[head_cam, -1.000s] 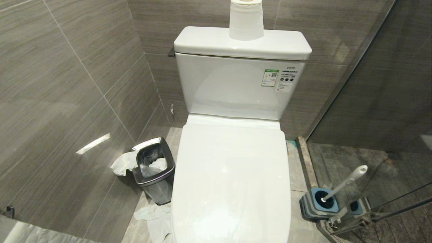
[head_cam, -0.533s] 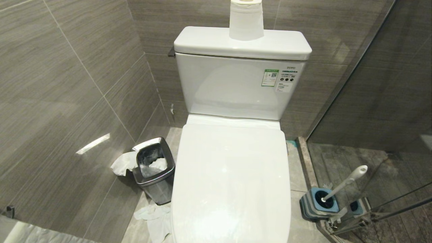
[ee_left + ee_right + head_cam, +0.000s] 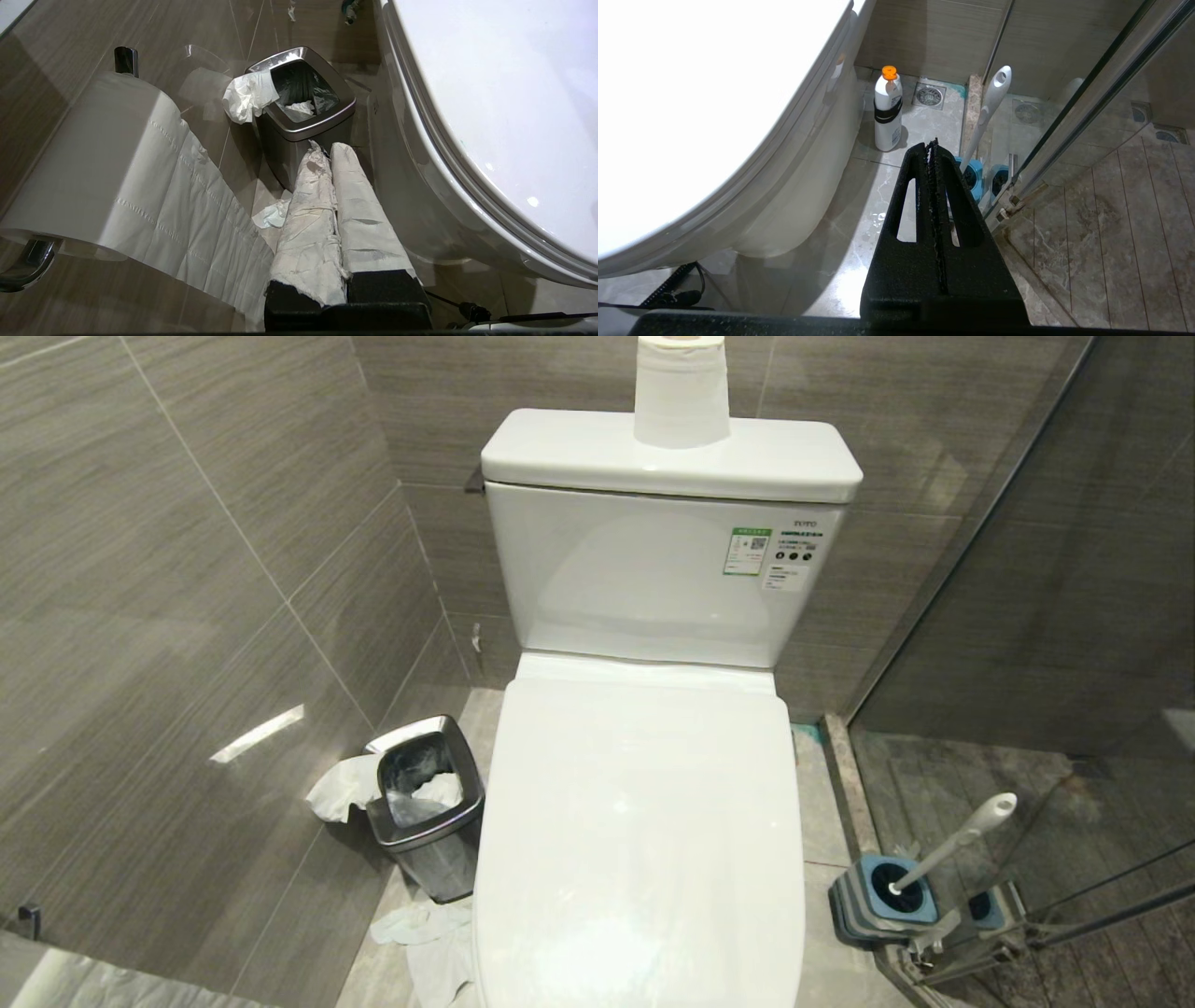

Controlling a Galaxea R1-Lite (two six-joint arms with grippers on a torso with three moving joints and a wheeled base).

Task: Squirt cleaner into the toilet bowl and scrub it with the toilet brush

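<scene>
Closed lid hides toilet bowl; brush head sunk in holder, unseen.

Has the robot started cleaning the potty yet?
Not yet. The toilet lid is down, hiding the bowl. The toilet brush sits in its holder, and the cleaner bottle stands on the floor. Both tools are shut and empty. Opening, squirting and scrubbing all remain.

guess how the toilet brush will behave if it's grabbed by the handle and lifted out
The toilet brush has a slim plastic handle, so it is probably light and stiff. It leans in its holder, so it may drag the holder along or tip it. The smooth handle could slip.
</scene>
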